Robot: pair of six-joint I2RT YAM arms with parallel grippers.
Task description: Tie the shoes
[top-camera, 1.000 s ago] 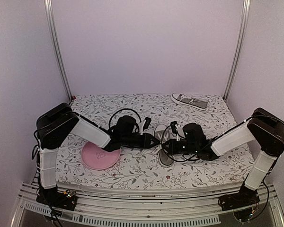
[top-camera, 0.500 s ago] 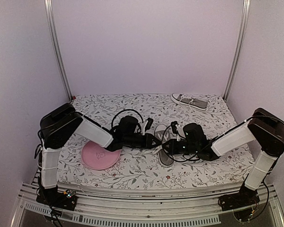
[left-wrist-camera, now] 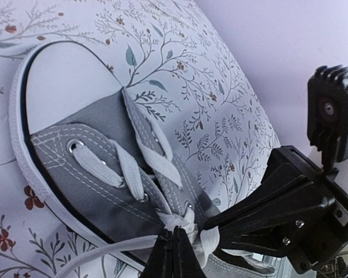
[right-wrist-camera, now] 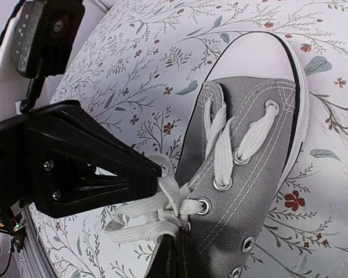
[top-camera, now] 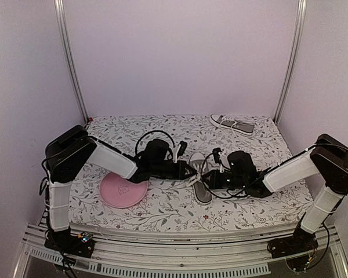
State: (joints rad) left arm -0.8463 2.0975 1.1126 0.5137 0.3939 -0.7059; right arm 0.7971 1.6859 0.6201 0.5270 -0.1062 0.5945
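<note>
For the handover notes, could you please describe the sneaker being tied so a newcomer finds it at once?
On the floral table cover, look mid-table, right of the pink plate. The grey sneaker there has the left gripper and right gripper shut on its white laces; its twin lies alone at the far right corner.

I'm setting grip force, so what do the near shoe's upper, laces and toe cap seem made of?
The upper looks like matte grey woven canvas with stitched seams; eyelets look metal. The laces are flat white woven fabric, probably cotton. The toe cap is smooth white, likely rubber.
</note>
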